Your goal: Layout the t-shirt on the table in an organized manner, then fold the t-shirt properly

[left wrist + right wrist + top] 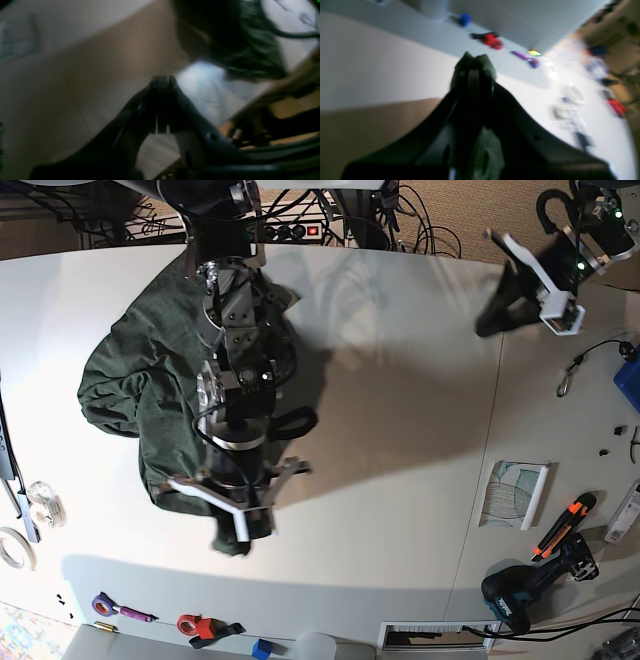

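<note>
— Where's the t-shirt [120, 380] lying?
— In a crumpled dark green heap on the white bench [400, 430], on the left half of the base view, partly under the right arm [235, 370]. It isn't spread flat anywhere.

— And the right claw [473, 67]?
— Closed tight on a pinch of that green cloth. In its wrist view the fabric pokes out past the tips and more of it bunches below the fingers.

— The left claw [162, 81]?
— Fingers pressed together, with nothing that I can make out between them, though the view is blurred. In the base view it sits near the top right, well apart from the shirt.

— Anything else on the bench?
— Along the right side, a sheet of paper [515, 492], an orange-handled tool [560, 530] and a dark drill [520, 595] just below it. Rolls of tape [15, 545] sit at the left edge, and a small red object [195, 625] lies by the bottom edge.
</note>
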`<state>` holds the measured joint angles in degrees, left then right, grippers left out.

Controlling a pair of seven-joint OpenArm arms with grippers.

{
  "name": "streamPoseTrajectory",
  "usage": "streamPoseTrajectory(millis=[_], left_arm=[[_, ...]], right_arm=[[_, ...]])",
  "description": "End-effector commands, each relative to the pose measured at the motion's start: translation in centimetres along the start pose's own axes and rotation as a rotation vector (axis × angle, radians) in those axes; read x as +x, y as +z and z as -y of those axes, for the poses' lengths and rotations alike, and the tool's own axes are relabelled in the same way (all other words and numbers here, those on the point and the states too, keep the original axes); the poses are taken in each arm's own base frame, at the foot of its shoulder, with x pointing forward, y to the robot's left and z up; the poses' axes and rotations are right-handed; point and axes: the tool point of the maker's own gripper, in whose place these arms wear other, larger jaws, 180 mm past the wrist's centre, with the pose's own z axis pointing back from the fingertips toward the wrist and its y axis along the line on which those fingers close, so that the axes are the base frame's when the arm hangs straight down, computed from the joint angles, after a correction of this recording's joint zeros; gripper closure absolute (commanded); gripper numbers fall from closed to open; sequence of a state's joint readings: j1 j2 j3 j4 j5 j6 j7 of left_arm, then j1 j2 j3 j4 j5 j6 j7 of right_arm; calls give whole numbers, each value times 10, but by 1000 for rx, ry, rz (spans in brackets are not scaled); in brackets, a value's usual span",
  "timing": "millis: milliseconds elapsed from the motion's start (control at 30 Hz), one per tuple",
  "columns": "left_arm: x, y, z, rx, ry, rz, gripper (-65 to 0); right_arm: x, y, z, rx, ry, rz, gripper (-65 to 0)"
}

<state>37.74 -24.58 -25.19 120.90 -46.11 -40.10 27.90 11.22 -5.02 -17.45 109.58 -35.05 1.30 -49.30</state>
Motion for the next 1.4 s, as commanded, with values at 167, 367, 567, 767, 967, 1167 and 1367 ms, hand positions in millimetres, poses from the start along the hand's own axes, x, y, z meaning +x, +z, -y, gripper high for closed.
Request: streamPoseTrajectory(millis=[167, 367, 567, 767, 967, 1167, 1367], left_arm=[[5, -7, 25, -102, 64, 26, -103], [-20, -39, 81, -287, 11, -62, -252], [-27, -74, 112, -398, -239, -126, -249], [-40, -94, 140, -511, -552, -181, -249], [-20, -116, 161, -552, -797, -69, -223], [3, -142, 170, -545, -937, 12, -224], [-10, -174, 178, -603, -963, -4, -242]], right_arm=[[-8, -4, 85, -249, -10, 9, 0], [-63, -5, 158, -378, -101, -106, 0], [-115, 10, 197, -421, -113, -200, 0], [-150, 27, 218, -447, -9, -286, 0], [-186, 52, 242, -494, 51, -379, 0], [-218, 77, 257, -520, 38, -460, 0], [-240, 98, 263, -534, 66, -525, 0]])
